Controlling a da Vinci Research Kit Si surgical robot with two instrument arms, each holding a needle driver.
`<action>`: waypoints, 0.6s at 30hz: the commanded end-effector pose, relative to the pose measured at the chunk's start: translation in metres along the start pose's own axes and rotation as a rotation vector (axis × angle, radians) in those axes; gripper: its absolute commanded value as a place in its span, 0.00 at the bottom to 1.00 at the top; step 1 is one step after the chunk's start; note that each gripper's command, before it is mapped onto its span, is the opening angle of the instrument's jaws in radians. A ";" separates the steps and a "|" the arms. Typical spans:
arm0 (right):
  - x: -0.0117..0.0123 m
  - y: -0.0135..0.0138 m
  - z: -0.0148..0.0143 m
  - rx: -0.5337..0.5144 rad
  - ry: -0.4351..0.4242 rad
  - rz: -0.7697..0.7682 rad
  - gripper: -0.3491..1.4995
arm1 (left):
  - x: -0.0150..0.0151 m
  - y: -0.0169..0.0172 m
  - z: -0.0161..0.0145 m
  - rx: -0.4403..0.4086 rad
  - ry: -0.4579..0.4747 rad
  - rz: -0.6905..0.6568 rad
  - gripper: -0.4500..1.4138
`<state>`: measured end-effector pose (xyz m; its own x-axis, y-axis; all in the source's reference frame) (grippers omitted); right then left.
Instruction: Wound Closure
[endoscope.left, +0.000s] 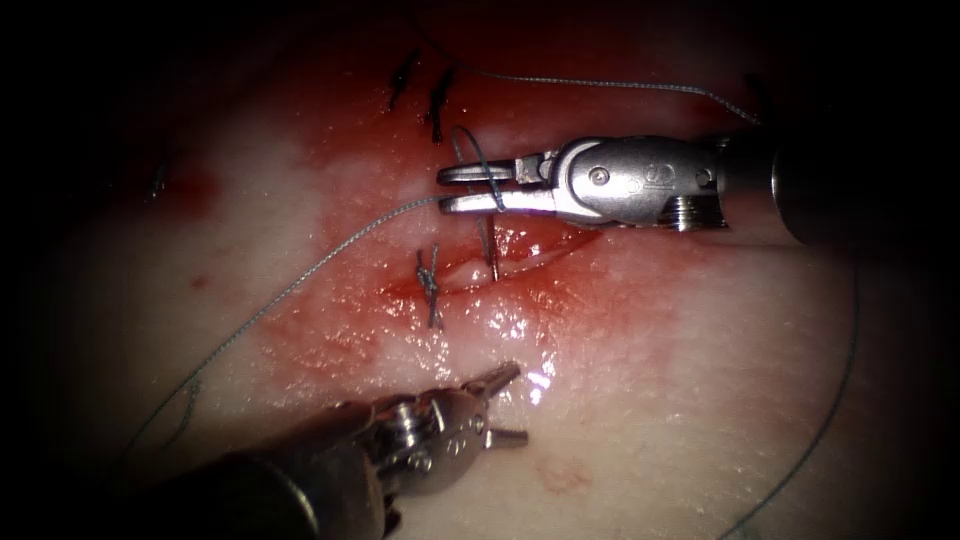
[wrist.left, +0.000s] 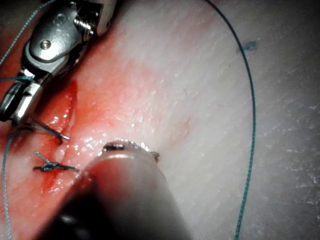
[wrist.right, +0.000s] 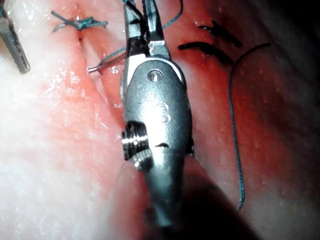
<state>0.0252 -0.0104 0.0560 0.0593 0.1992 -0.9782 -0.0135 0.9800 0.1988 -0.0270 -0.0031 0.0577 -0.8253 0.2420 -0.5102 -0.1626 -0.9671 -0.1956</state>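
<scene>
tissue (endoscope.left: 700, 380): pale, wet, glistening, red fluid (endoscope.left: 340, 330) around the cut (endoscope.left: 520, 262). needle (endoscope.left: 491, 250): thin, standing in the cut, mostly buried. right claw (endoscope.left: 462, 188): steel, parted, thread (endoscope.left: 300, 285) looped across it. left claw (endoscope.left: 505, 405): spread, empty, on bare tissue below the cut. knot (endoscope.left: 430, 285): left end of cut.

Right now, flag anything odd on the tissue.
Thread loops around the right tool, which looks tangled. The needle seems to stand in the cut beneath it. The left tool is open, holding nothing.
</scene>
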 end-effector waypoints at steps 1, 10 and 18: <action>-0.0004 -0.0001 0.0008 0.002 0.002 0.008 0.00 | 0.0000 -0.0001 0.0010 -0.002 0.000 -0.003 0.56; -0.0004 -0.0002 0.0008 0.006 0.002 0.079 0.00 | -0.0009 -0.0002 0.0020 -0.031 -0.005 -0.019 0.55; -0.0005 -0.0003 0.0008 0.012 -0.005 0.154 0.00 | -0.0011 -0.0004 0.0019 -0.035 -0.001 -0.022 0.54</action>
<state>0.0252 -0.0104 0.0561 0.0673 0.3519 -0.9336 -0.0136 0.9360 0.3518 -0.0265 -0.0030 0.0593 -0.8223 0.2646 -0.5039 -0.1637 -0.9579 -0.2359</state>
